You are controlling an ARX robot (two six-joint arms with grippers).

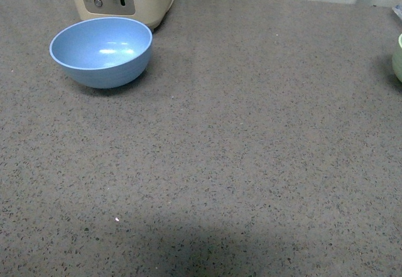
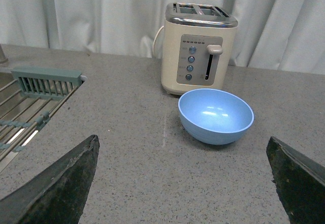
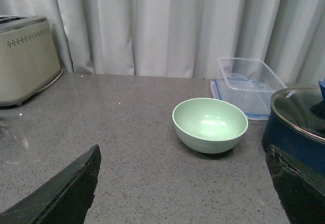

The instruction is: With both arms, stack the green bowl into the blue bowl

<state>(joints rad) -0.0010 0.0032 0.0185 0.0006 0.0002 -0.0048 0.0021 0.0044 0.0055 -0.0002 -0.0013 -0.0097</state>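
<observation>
The green bowl (image 3: 210, 125) is sitting upright and empty at the right side of the counter (image 1: 251, 164), well apart from the blue bowl (image 1: 101, 51), which is resting just in front of the toaster (image 2: 199, 56). It is looking light, stiff and matte, so pinching its thin rim is probably the surest hold. The right gripper (image 3: 184, 150) is hanging wide open near it, holding nothing; the left gripper (image 2: 183, 141) is gaping likewise, facing the blue bowl

Blue bowl (image 1: 101, 52), green bowl (image 3: 210, 124): upright, apart
</observation>
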